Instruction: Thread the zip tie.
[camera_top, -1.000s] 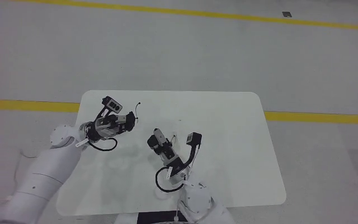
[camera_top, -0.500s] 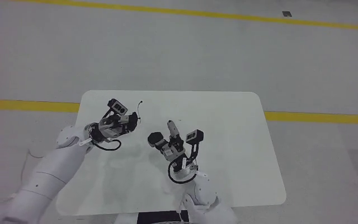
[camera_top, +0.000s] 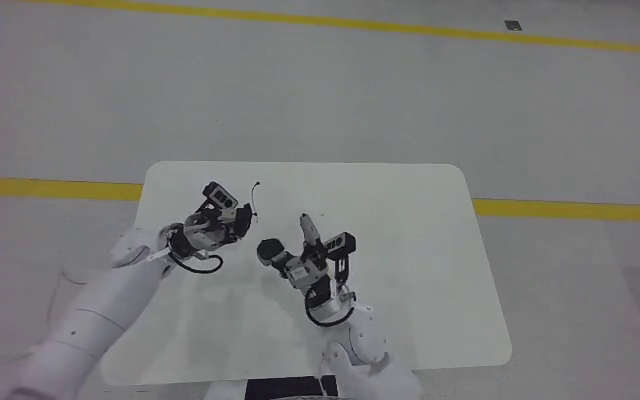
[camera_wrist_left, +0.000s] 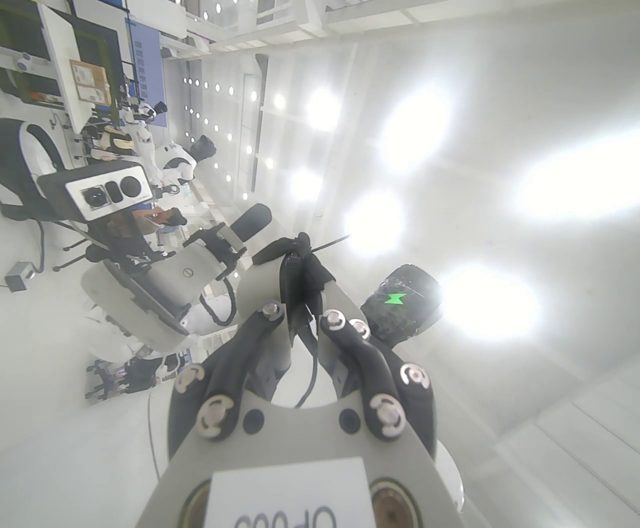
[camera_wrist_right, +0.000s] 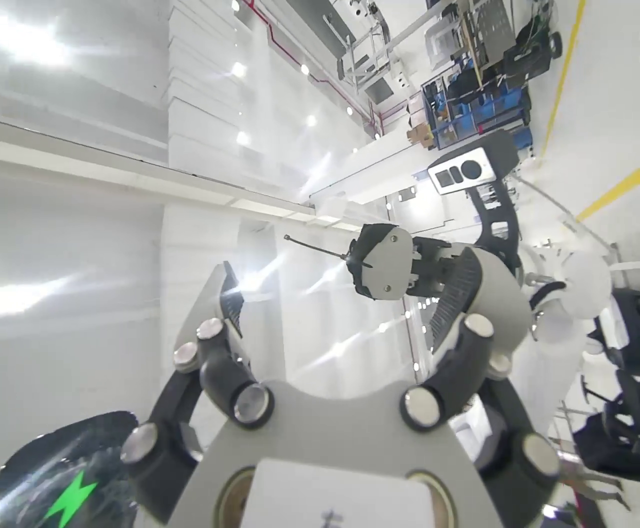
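Not far along, I reckon. My left claw (camera_wrist_left: 295, 265) was clamped shut on the zip tie (camera_wrist_left: 330, 243), over the tabletop (camera_top: 420, 200) toward its 9 o'clock side, with the free end poking toward 12 o'clock in the top view. My right claw (camera_wrist_right: 345, 295) sat wide open and empty near its middle. No loop showed, so the threading itself looked not yet done.

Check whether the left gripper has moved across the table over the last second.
Yes. In the top view the left gripper, shut on the zip tie, has shifted slightly away from the short edge of the table beside it, toward the middle.
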